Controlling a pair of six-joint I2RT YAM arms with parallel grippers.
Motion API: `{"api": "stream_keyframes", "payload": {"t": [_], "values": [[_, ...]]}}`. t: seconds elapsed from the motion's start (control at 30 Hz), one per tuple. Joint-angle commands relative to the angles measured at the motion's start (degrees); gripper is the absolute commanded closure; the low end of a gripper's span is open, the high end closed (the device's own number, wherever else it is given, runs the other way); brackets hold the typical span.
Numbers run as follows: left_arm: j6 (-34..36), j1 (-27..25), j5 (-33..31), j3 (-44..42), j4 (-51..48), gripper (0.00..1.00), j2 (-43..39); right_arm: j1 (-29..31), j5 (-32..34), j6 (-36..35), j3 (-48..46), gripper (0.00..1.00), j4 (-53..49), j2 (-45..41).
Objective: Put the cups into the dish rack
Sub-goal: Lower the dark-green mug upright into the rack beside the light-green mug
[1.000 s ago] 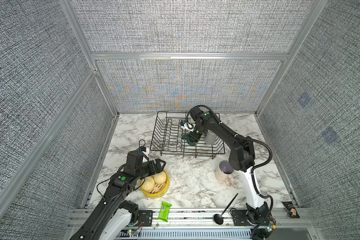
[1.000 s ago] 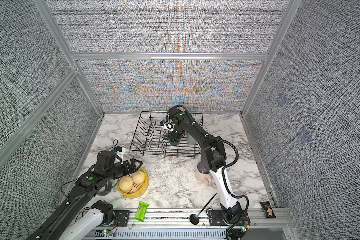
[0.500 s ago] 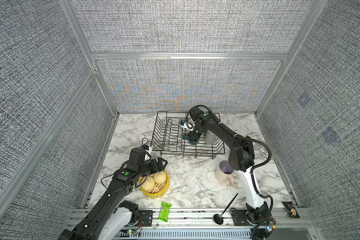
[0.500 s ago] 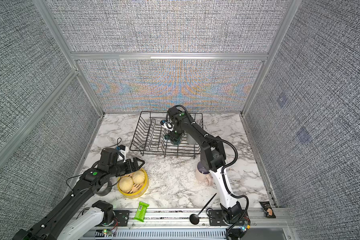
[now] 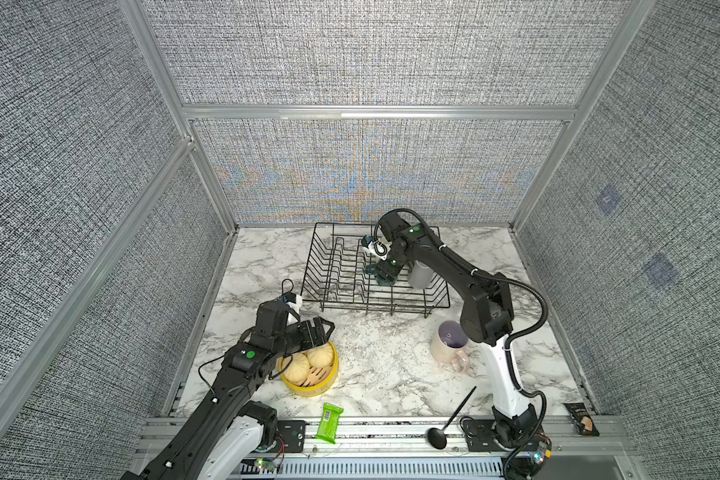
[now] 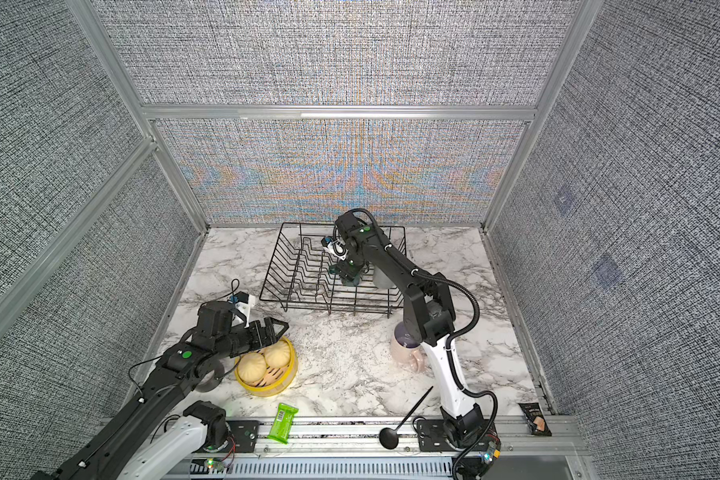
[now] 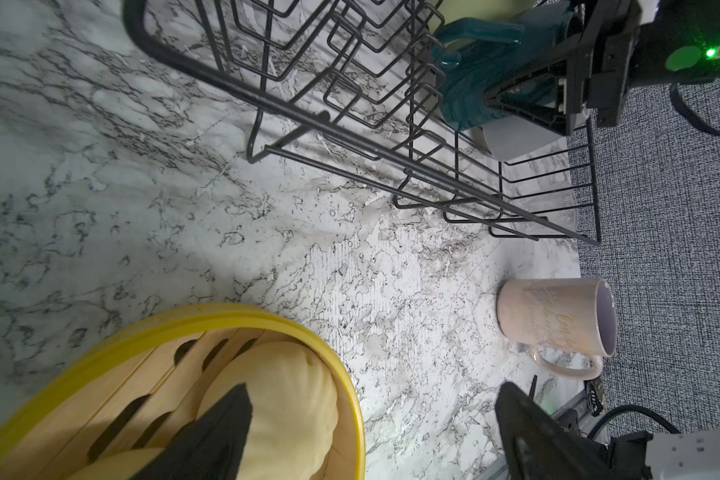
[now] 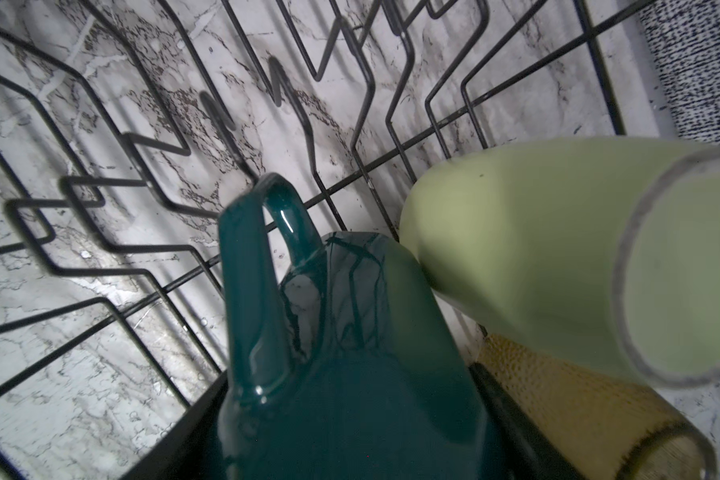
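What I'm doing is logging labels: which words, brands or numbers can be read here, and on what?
No text here can be read for certain.
pink ceramic mug: raised cursive script, too blurred to read.
green snack wrapper: white label patch, too small to read.
dark snack packet: print too small to read.

The black wire dish rack (image 5: 341, 270) is thin matt-coated metal. The dark teal ceramic mug (image 8: 350, 374) is glossy, mirroring the wires; the pale green cup (image 8: 516, 249) is matt and smooth. The amber glass tumbler (image 8: 578, 399) looks pebbled. The round yellow steamer basket (image 7: 225, 316) has bare wooden slats.
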Motion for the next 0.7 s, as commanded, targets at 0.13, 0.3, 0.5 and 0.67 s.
{"api": "stream_keyframes", "payload": {"t": [0.13,0.3,0.5,0.67], "values": [[0.75,0.1,2.01,1.51,0.93,0.08,2.52,0.02,0.11,0.12,0.32,0.35,3.45,0.61],[0.72,0.1,2.71,1.42,1.8,0.08,3.5,0.28,0.93,-1.17,-1.65,0.3,5.59,-0.92],[0.74,0.1,2.72,1.77,2.52,0.08,3.24,0.64,2.35,-2.24,-4.2,0.25,8.62,-3.81],[0.88,0.14,3.21,1.99,2.08,0.08,2.98,0.78,0.69,-2.09,-5.92,0.21,9.34,-6.2]]}}
